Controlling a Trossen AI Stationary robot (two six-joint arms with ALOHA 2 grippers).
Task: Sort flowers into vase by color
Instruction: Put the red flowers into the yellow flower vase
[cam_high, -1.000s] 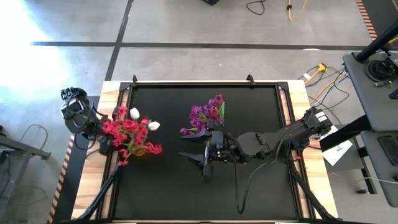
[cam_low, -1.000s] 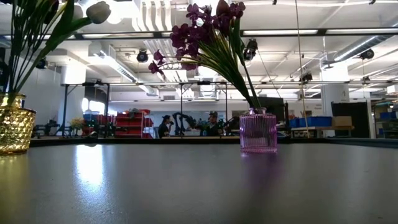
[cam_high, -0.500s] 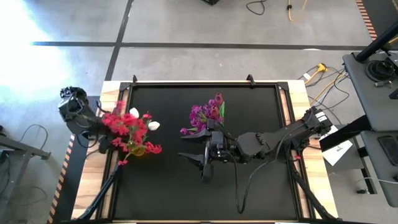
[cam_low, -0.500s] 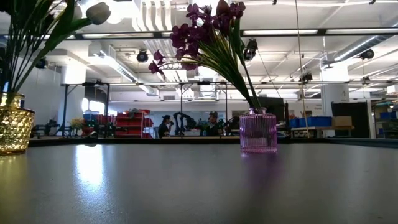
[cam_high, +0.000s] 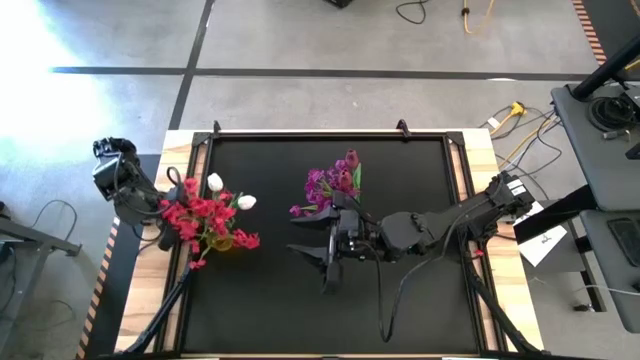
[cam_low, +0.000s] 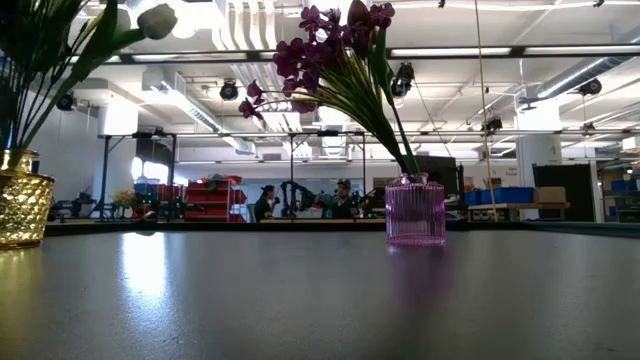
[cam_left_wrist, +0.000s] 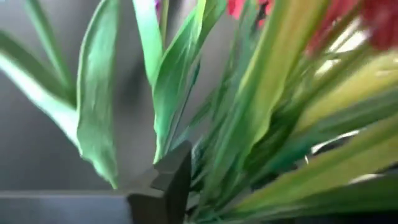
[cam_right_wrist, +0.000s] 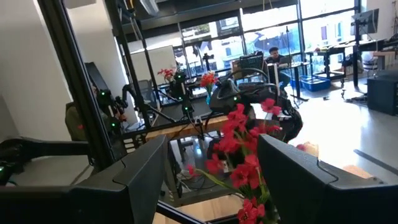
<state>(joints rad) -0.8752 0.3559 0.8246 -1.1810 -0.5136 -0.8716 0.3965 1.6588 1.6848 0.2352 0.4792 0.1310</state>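
Observation:
A gold vase (cam_high: 222, 240) (cam_low: 20, 205) at the table's left holds the red flowers (cam_high: 195, 213) (cam_right_wrist: 239, 146) and white tulip buds (cam_high: 215, 182). My left gripper (cam_high: 170, 212) (cam_left_wrist: 211, 196) reaches in from the left edge among their green stalks (cam_left_wrist: 249, 124), under the red blossoms, and is open. A pink vase (cam_low: 415, 210) at mid-table holds the purple flowers (cam_high: 332, 183) (cam_low: 330, 45) and a pink bud. My right gripper (cam_high: 315, 250) (cam_right_wrist: 211, 180) stands open on the near side of the pink vase, pointing toward the gold vase, nothing between its fingers. My left gripper stands among the green stalks above the gold vase. One finger (cam_left_wrist: 168, 183) shows beside the stalks; leaves hide the other. Whether a finger touches a stalk I cannot tell.
The black mat (cam_high: 400, 160) has a wooden border (cam_high: 480, 160). The right arm (cam_high: 440, 225) lies low across the mat's right half. Cables (cam_high: 520, 120) run off the far right corner. People show far off in the room (cam_low: 265, 200).
My left arm has drawn back a little toward the table's left and far edges. The red blossom cluster sits about where it was over the gold vase, and the white buds have stayed. My right arm has kept still.

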